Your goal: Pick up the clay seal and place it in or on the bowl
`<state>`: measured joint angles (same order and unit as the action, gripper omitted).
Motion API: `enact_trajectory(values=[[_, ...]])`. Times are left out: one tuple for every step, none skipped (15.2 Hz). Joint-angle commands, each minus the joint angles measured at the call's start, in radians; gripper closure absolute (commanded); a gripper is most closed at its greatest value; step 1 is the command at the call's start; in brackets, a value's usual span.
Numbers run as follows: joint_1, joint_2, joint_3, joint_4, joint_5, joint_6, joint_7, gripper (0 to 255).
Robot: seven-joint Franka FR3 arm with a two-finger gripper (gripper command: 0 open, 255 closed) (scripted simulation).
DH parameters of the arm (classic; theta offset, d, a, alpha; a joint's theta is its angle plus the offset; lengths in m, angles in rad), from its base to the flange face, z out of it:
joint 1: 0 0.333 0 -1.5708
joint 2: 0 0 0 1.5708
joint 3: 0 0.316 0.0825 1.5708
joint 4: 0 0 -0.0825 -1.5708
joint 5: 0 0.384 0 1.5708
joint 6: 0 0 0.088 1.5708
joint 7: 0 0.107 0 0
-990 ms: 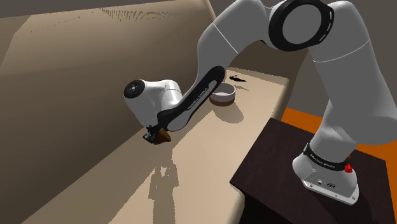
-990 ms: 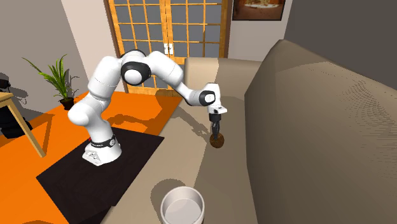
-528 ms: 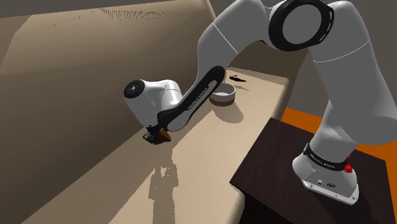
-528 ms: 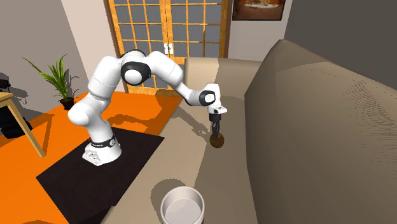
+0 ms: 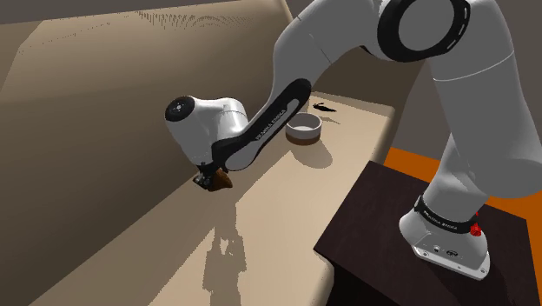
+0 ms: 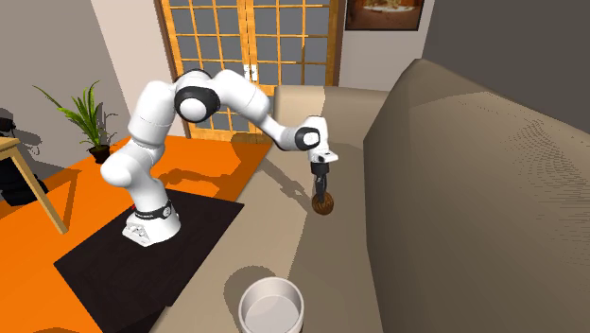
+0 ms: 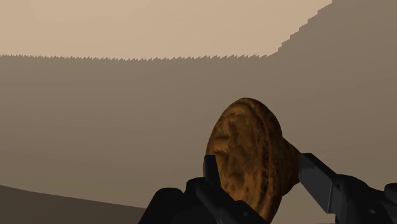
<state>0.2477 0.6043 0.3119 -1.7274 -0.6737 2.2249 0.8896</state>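
Sofa backrest (image 5: pixel 95 96) rising close beside tool (image 5: pixel 207 182), seat (image 5: pixel 287 204) open toward bowl (image 5: pixel 304 130)

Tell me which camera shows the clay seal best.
The wrist view: the brown, embossed clay seal appears large and close, clasped in the gripper. The shoulder view shows a small brown sliver under the gripper; the second exterior view shows a small brown disc at the fingertips.

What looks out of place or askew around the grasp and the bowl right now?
Nothing stands out. The brown seal sits clasped between the fingers and looks whole. The bowl stands upright on the beige seat, well away from the seal.
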Motion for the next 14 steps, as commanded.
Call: enact_trajectory(values=[[-0.003,-0.016,0.007,0.004,0.011,-0.018,-0.012,255],[-0.004,-0.025,0.010,0.004,0.016,-0.025,-0.017,255],[-0.006,-0.033,0.012,0.005,0.022,-0.033,-0.023,255],[-0.008,-0.041,0.015,0.006,0.027,-0.041,-0.028,255],[-0.009,-0.049,0.018,0.007,0.032,-0.049,-0.033,255],[-0.011,-0.057,0.021,0.008,0.037,-0.057,-0.039,255],[-0.012,-0.065,0.023,0.010,0.042,-0.065,-0.044,255],[-0.014,-0.072,0.026,0.012,0.047,-0.073,-0.050,255],[-0.015,-0.080,0.029,0.014,0.052,-0.081,-0.055,255],[-0.016,-0.087,0.031,0.016,0.057,-0.090,-0.061,255],[-0.018,-0.094,0.034,0.019,0.062,-0.098,-0.066,255],[-0.019,-0.101,0.036,0.022,0.067,-0.107,-0.072,255],[-0.020,-0.108,0.038,0.025,0.072,-0.115,-0.077,255],[-0.021,-0.115,0.040,0.028,0.076,-0.124,-0.083,255]])
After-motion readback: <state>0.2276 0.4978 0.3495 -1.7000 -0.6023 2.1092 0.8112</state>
